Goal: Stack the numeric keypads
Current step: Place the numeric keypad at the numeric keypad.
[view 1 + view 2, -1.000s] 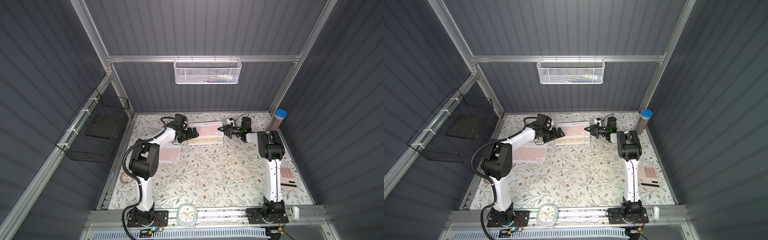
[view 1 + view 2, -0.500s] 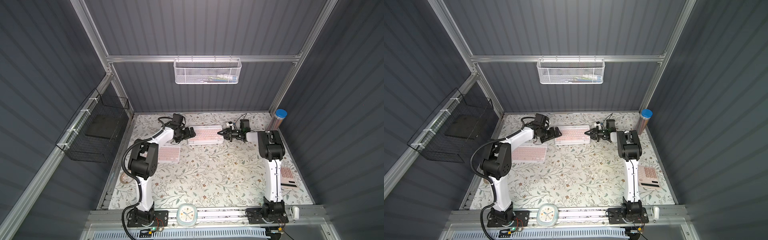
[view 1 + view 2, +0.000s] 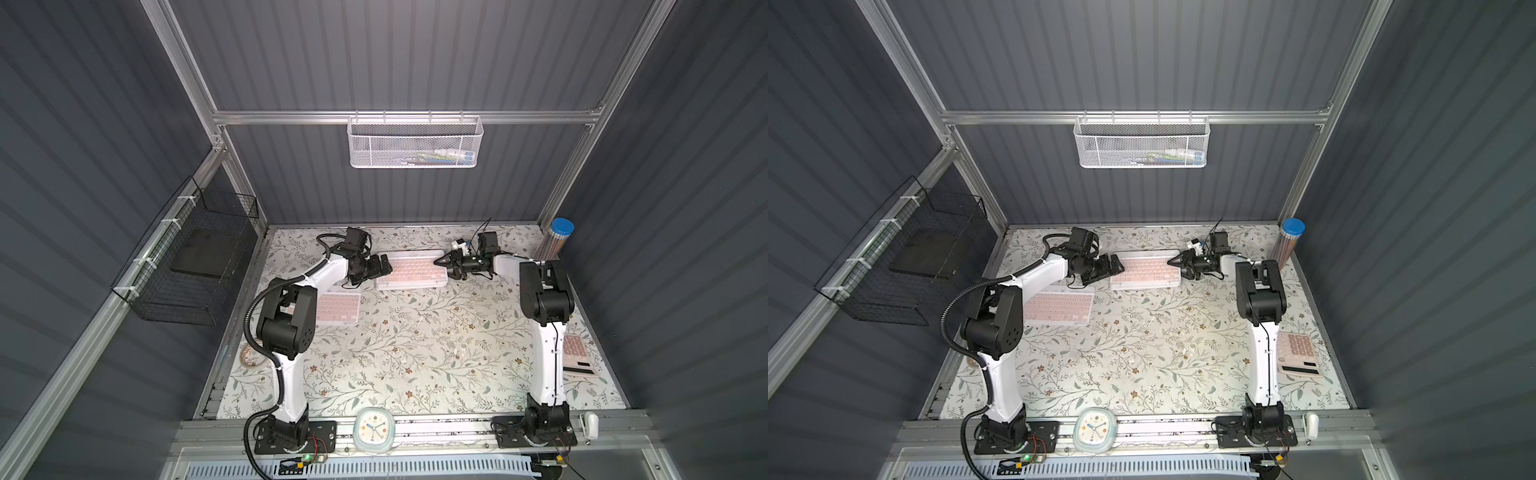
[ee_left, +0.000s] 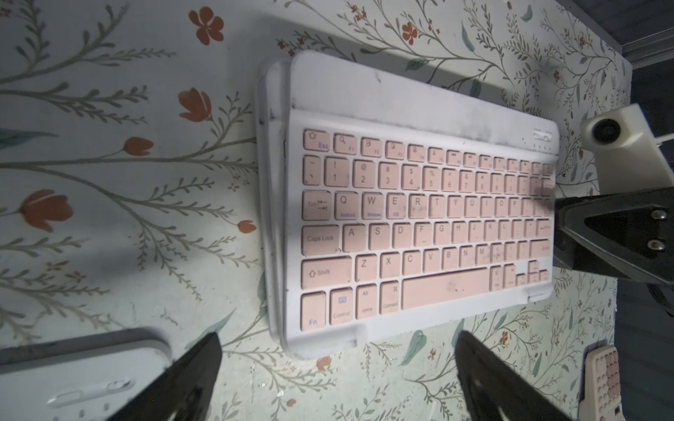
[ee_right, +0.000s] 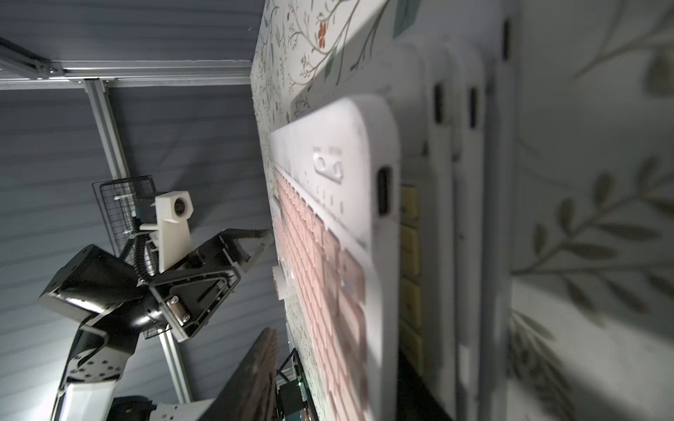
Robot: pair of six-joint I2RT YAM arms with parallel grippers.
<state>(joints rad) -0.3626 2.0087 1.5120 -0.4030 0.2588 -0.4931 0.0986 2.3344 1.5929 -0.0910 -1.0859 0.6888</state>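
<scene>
Lowered from its tilt, the top pink keypad (image 3: 411, 269) lies flat on the stack (image 3: 409, 286), upper centre of both top views. Nearer, left of centre, a lone pink keypad (image 3: 337, 306) likely needs fetching next. Beyond, the left gripper (image 3: 383, 266) stands spread wide, the right gripper (image 3: 445, 268) parted, both empty, so the placing looks done.

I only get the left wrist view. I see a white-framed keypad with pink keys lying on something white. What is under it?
Observer: The right wrist view shows that white-framed pink-keyed keypad topping a pile of white keypads; directly below it sits a yellow-keyed keypad.
Operator: And the white slab near my left hand?
Observer: In both top views it is a separate pink-keyed keypad, flat on the floral table, apart from the pile.
</scene>
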